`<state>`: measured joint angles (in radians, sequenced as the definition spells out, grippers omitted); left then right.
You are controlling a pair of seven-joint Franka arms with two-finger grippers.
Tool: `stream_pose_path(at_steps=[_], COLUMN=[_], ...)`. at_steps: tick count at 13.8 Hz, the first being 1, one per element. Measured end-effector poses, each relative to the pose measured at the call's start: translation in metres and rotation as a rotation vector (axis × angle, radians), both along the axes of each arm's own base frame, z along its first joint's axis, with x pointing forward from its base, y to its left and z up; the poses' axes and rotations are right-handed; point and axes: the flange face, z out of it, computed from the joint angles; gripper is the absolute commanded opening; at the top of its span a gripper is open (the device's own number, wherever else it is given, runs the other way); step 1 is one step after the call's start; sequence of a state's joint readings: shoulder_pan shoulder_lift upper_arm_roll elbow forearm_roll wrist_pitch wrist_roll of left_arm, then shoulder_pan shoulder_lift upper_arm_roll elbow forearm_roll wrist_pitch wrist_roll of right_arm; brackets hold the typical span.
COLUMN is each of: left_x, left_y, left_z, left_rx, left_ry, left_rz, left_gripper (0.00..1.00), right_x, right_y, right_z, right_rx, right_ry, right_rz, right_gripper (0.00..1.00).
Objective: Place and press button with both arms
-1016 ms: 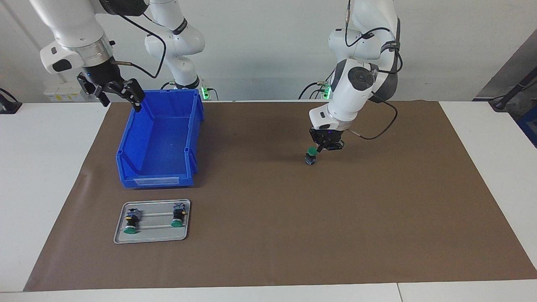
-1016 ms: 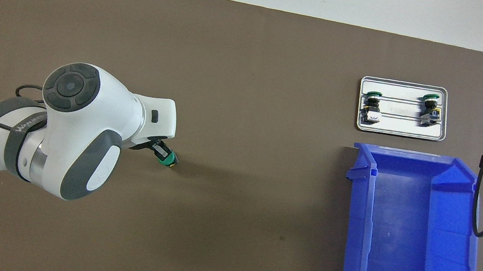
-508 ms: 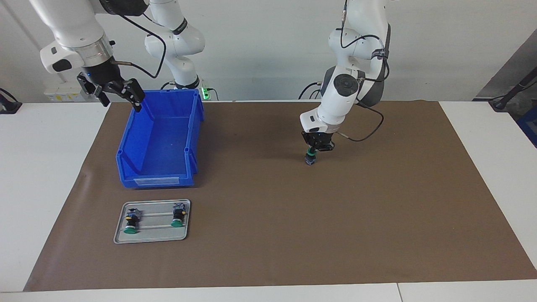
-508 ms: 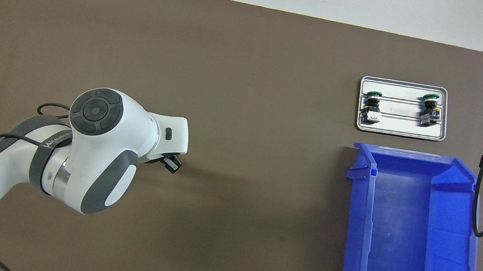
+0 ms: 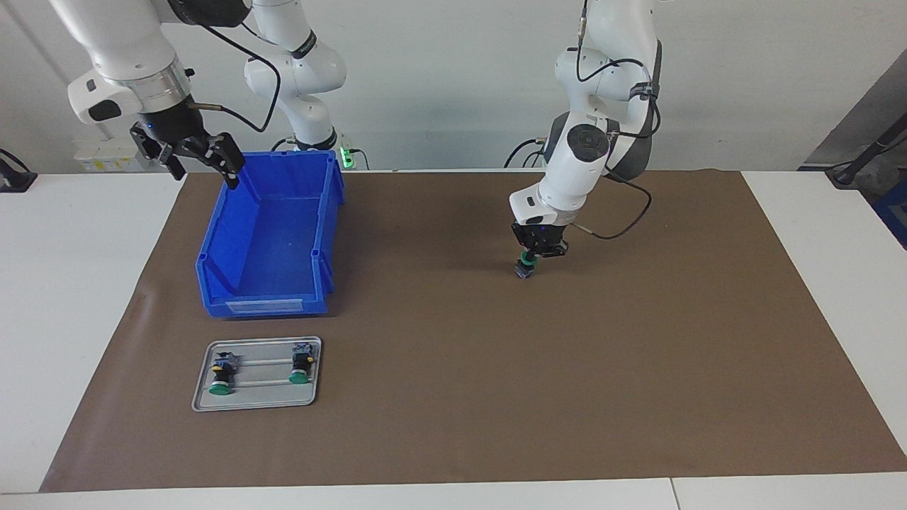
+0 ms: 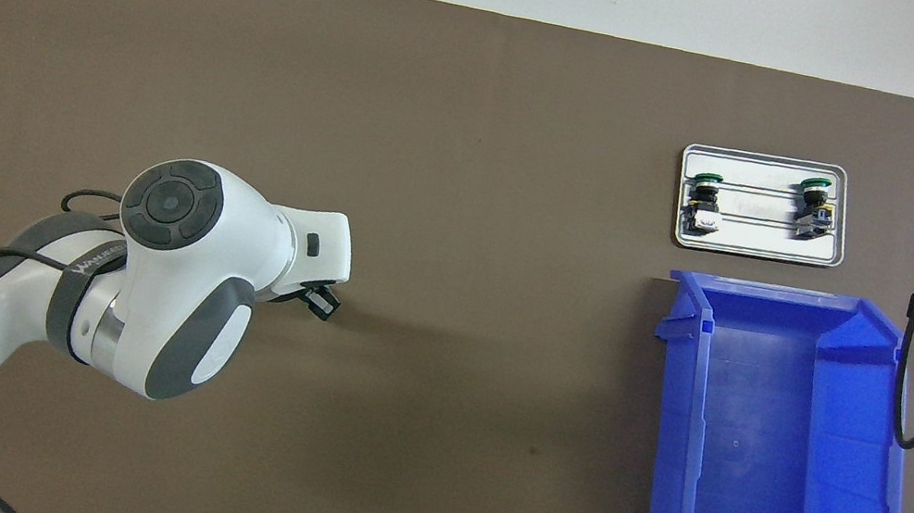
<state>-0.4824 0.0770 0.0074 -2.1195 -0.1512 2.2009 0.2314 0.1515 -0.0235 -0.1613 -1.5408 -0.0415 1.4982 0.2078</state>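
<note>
Shifted since the earlier frame, the clenched left claw (image 5: 533, 256) is now set on the green-capped button (image 5: 524, 268), well apart from the blue bin (image 5: 322, 234). Pressure should be applied straight down. Right claw (image 5: 202, 157) is held released over the bin's rim.

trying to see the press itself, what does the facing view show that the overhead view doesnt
Only the facing view shows the button standing on the brown mat, with the shut left gripper down on its green cap, and more of the right arm.

Only the overhead view looks straight down into the blue bin; there the left arm's wrist hides the button.

Both show the metal tray with two more buttons, farther from the robots than the bin, and the open right gripper waiting beside the bin.
</note>
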Motion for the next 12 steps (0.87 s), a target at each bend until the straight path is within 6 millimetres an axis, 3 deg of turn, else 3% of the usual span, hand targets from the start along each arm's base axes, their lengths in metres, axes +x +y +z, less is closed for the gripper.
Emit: stream_pose_path(at_steps=[1, 2, 3, 5, 9, 12], left_x=[0.007, 0.013, 0.018, 0.025, 0.041, 0.053], left_y=[0.005, 0.012, 0.021, 0.046, 0.127, 0.179], left_z=[0.010, 0.024, 0.039, 0.062, 0.093, 0.146], left_rx=[-0.004, -0.005, -0.005, -0.008, -0.015, -0.014], left_ry=[-0.004, 0.001, 0.007, 0.002, -0.014, -0.043], left_rz=[0.015, 0.031, 0.045, 0.090, 0.232, 0.313], left_gripper=[0.05, 0.72, 0.99, 1.00, 1.00, 1.00], right_x=[0.000, 0.000, 0.000, 0.000, 0.000, 0.000], right_y=[0.000, 0.000, 0.000, 0.000, 0.000, 0.000], right_z=[0.000, 0.000, 0.000, 0.000, 0.000, 0.000], right_rx=[0.000, 0.000, 0.000, 0.000, 0.000, 0.000], right_ry=[0.000, 0.000, 0.000, 0.000, 0.000, 0.000], right_rz=[0.000, 0.000, 0.000, 0.000, 0.000, 0.000], right_gripper=[1.00, 1.00, 1.00, 1.00, 1.00, 1.00])
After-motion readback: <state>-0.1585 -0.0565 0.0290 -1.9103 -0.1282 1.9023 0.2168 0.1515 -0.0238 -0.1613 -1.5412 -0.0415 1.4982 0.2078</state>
